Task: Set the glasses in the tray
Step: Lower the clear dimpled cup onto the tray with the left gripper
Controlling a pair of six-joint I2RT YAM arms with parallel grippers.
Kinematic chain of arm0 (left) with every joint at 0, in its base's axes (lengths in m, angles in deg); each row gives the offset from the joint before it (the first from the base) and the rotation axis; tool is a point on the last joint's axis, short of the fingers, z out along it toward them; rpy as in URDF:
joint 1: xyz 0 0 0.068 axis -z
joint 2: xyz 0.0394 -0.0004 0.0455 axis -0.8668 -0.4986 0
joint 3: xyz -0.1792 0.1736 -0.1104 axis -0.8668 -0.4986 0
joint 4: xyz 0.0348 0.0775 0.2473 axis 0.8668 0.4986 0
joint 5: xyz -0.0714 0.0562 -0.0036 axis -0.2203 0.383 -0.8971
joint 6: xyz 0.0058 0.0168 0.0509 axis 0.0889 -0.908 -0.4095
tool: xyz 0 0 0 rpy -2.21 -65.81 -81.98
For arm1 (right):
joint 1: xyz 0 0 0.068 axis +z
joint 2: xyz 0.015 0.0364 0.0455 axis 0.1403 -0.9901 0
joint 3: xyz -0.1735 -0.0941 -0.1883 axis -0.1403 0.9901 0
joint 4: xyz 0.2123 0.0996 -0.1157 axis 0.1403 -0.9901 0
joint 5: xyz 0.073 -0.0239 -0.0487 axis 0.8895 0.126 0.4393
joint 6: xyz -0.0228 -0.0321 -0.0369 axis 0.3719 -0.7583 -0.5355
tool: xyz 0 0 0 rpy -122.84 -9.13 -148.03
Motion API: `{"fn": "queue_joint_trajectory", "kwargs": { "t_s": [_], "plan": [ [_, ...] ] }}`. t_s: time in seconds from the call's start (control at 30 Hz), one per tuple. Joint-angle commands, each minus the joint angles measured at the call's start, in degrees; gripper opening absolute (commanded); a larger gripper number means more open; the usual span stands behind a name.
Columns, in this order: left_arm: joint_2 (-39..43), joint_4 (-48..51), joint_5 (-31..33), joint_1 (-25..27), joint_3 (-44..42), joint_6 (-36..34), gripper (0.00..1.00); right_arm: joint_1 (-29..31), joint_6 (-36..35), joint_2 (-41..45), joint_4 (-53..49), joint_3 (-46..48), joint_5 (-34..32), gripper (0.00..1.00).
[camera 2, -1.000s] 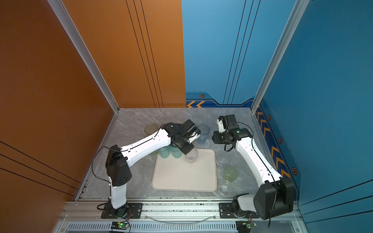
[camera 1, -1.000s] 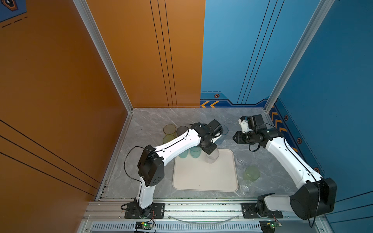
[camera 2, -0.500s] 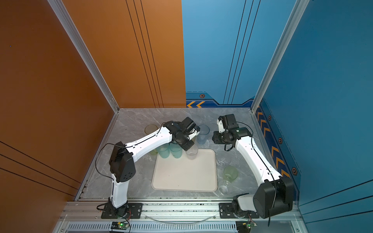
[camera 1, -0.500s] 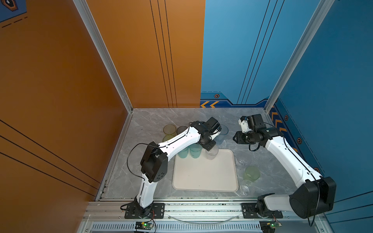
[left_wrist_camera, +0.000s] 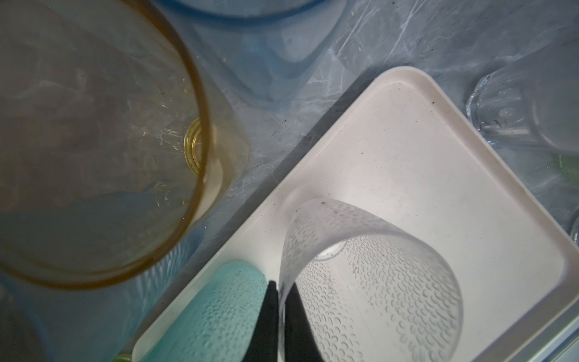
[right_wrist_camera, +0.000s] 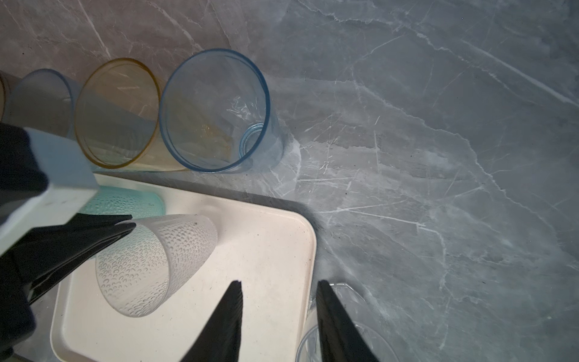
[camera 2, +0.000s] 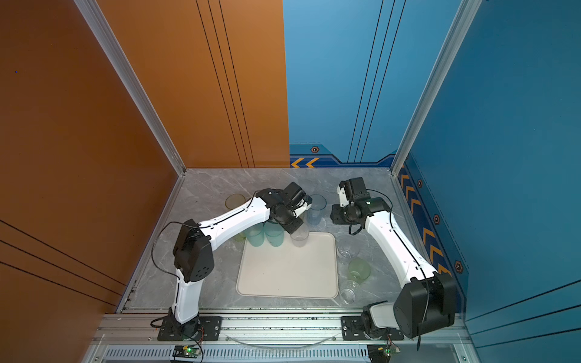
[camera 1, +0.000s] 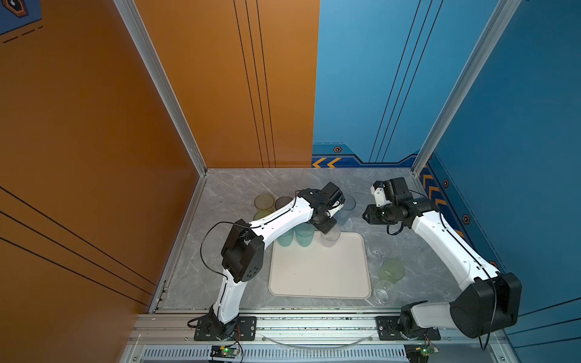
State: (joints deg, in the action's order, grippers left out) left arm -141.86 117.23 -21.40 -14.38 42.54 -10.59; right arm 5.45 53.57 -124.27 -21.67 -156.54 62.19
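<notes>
My left hand [left_wrist_camera: 282,286] pinches the rim of a frosted clear tumbler [left_wrist_camera: 376,282], 1 finger inside the wall and 1 outside. The tumbler is upright inside the cream tray [camera 1: 317,270], against its far edge and right of that edge's middle. I cannot tell whether its base rests on the tray floor. Just beside it along the same edge stand 2 teal tumblers [camera 1: 304,237], the 2nd nearer the tray's far left corner. My right hand [right_wrist_camera: 279,283] is spread and holds nothing; it hangs over the grey marble counter [right_wrist_camera: 438,125] by the tray's far right corner. Beyond the tray's far edge, on the counter, a yellow tumbler [right_wrist_camera: 116,112] and a blue tumbler [right_wrist_camera: 216,109] stand upright side by side, their rims nearly touching in the right wrist view. Farther toward the counter's far left, partly behind my left arm in a top view, are an olive glass [camera 1: 264,201], a smoke-grey glass [camera 1: 283,202] and a green glass [camera 1: 262,215]. Along the tray's right edge 3 more wait on the counter: a clear glass [camera 1: 379,250] toward the far end, a pale green glass [camera 1: 393,270] at mid-edge, and a 2nd clear glass [camera 1: 383,292] by the near right corner.
</notes>
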Motion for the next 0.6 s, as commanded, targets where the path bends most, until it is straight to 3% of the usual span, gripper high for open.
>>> {"fn": "queue_joint_trajectory", "kwargs": {
  "t_s": [0.0, 0.57],
  "plan": [
    [-0.3, 0.0, 1.9, -0.6, 0.3, -0.7, 0.0, 0.4, -0.4, -0.7, -1.9, -1.4, -1.3, 0.38],
    [-1.3, -0.1, 2.7, -0.9, -0.7, -0.2, 0.0, 1.2, -0.2, -1.7, -1.9, -1.7, -1.7, 0.39]
  ]
}}
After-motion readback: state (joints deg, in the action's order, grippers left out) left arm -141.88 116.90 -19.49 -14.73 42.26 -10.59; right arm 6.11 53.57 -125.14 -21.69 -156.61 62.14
